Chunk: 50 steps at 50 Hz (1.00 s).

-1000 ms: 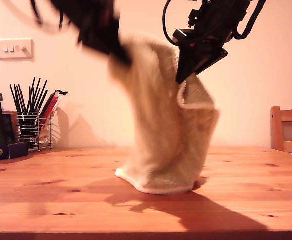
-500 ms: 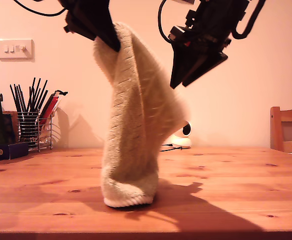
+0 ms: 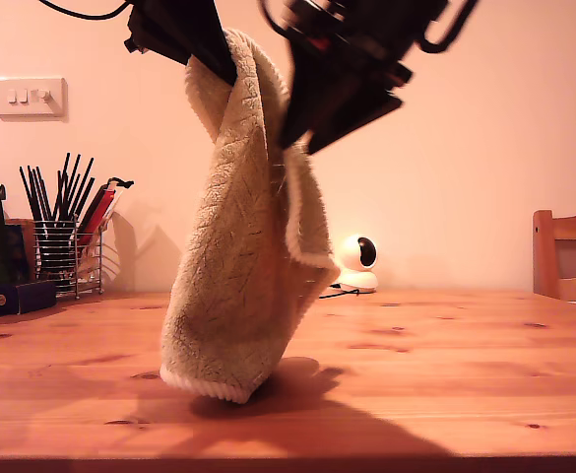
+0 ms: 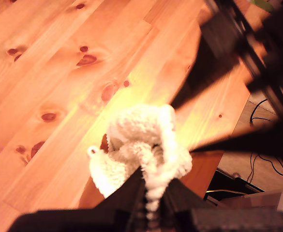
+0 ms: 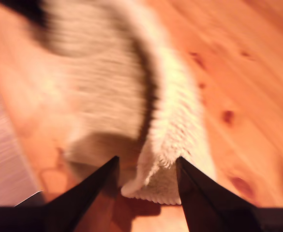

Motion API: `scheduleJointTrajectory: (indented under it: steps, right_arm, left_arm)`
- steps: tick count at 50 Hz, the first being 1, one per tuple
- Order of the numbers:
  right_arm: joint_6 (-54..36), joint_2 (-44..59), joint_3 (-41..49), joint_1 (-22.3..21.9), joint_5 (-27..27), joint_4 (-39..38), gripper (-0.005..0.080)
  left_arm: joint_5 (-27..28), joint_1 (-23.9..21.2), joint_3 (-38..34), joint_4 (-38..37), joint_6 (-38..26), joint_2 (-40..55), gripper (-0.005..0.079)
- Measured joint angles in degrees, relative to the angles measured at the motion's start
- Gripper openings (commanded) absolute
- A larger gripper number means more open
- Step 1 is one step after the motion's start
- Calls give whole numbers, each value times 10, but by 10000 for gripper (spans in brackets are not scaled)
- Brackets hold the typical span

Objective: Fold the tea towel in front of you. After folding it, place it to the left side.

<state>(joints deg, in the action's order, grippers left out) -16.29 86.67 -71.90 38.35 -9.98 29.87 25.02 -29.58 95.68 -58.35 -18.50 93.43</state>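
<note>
Pine table (image 3: 484, 374) underneath, pale wall behind, small white camera (image 3: 358, 258) parked at the back. Hanging high over the boards: tea towel (image 3: 238, 266), bunched and twisted, lowest corner just off the wood or barely brushing it, hard to call. Pinched tight at the top fold by my first gripper (image 3: 209, 54), toward the exterior view's left. Jaws spread on my second gripper (image 3: 312, 123), blurred, close against the cloth's upper edge, corded hem (image 5: 156, 195) between them but not clamped. Soft, floppy, light; fluffy pile, probably plenty of grip, no stiffness to hold a fold in mid-air. Best taken by the thick hem at a free corner, then laid flat.
</note>
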Motion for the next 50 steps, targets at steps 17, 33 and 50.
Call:
scheduleJointTrajectory:
  steps: [17,33,50]
  right_arm:
    - [13,0,0,8,1,1,319]
    - [28,0,0,8,31,-21,311]
    - [26,0,0,8,61,-11,85]
  left_arm:
    - [20,0,0,-12,4,0,-21]
    - [81,-1,15,-35,6,0,-21]
    - [82,-4,64,-67,5,0,-21]
